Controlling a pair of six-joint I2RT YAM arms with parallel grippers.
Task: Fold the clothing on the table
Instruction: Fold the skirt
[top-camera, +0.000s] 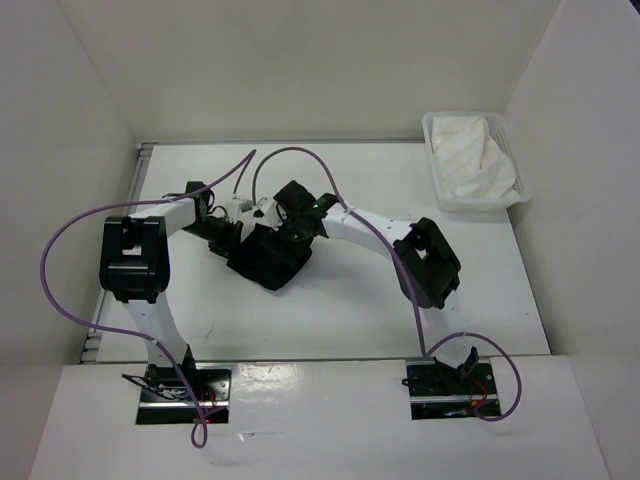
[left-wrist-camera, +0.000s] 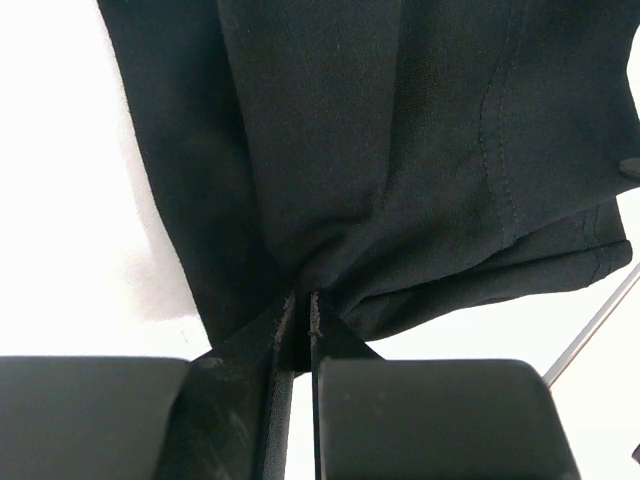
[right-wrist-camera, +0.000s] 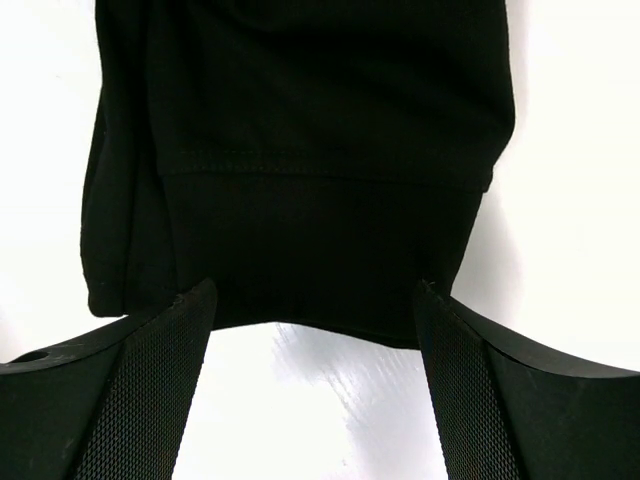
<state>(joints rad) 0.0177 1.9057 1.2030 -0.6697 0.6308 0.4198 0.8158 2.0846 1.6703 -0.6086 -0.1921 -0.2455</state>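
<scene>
Clothing (top-camera: 268, 258), black and bunched, lies mid table (top-camera: 380, 310), a white surface. Left hand (left-wrist-camera: 303, 300) is pinched tight on a fold of it. Right hand (right-wrist-camera: 312, 290) gapes wide at its hem, gripping nothing. White walls (top-camera: 300, 60) enclose three sides. Bin (top-camera: 431, 150) with white cloth (top-camera: 478, 155) sits at far right corner.

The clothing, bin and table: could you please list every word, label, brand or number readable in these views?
None readable. The clothing is plain black, showing only stitched seams; the bin, the white cloth inside it and the table carry no print or labels.
</scene>
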